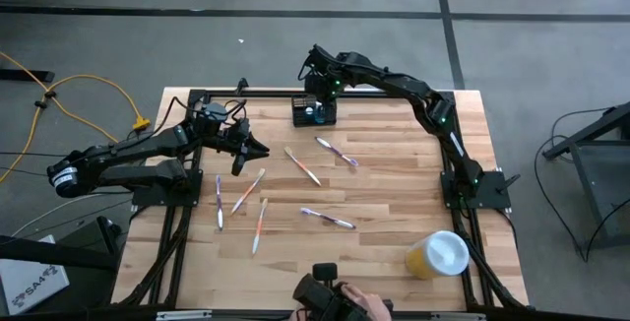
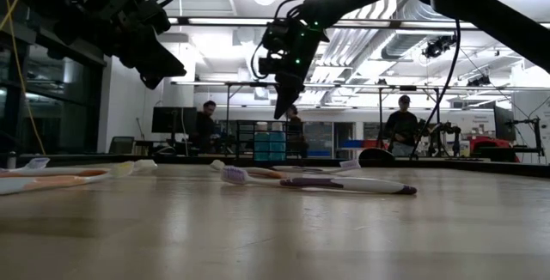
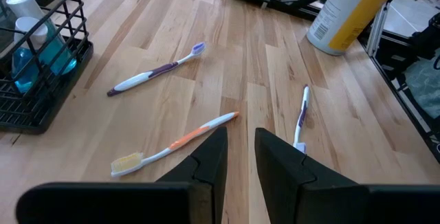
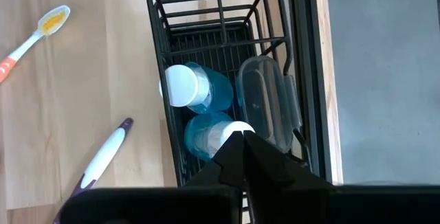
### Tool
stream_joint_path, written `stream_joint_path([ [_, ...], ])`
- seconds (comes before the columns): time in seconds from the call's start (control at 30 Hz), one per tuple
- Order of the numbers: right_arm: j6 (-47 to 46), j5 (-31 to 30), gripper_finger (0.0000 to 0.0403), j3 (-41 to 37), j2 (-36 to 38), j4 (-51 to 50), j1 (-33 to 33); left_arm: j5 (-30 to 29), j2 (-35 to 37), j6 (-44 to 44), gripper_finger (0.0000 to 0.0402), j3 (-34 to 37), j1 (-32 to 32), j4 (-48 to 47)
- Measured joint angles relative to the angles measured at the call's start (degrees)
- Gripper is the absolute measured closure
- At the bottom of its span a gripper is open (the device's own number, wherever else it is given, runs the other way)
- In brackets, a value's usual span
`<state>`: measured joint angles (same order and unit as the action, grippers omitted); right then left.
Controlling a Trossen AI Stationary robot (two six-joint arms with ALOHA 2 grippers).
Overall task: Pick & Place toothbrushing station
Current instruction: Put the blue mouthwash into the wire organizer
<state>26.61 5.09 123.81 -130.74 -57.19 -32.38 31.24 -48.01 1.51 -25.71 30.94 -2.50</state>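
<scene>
The toothbrushing station, a black wire caddy (image 1: 314,112), stands at the table's far edge with two blue bottles (image 4: 206,97) and a clear case (image 4: 268,100) inside. It also shows in the left wrist view (image 3: 41,100). My right gripper (image 4: 240,141) is shut, points down and hangs above the caddy's inside, over the blue bottles; in the low view (image 2: 281,108) it is up in the air. My left gripper (image 3: 240,148) hovers over the left of the table (image 1: 251,149), its fingers a narrow gap apart, holding nothing.
Several toothbrushes lie loose on the wooden table, among them a purple one (image 1: 337,151), an orange one (image 1: 302,166) and another purple one (image 1: 328,219). A yellow cup with a white lid (image 1: 438,255) stands near the right front. A person's hand (image 1: 369,309) shows at the near edge.
</scene>
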Motion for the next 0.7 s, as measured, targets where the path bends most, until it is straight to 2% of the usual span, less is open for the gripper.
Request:
stream_joint_path([
  [0.33,-1.1,2.9,0.0401,0.1,-1.8,0.5,-0.3,0.0,0.0,0.0,0.0330,0.0,0.0,0.0],
  [0.7,-3.3,3.0,0.0401,0.1,-1.8,-2.1,0.3,0.0,0.0,0.0,0.0330,0.0,0.0,0.0],
])
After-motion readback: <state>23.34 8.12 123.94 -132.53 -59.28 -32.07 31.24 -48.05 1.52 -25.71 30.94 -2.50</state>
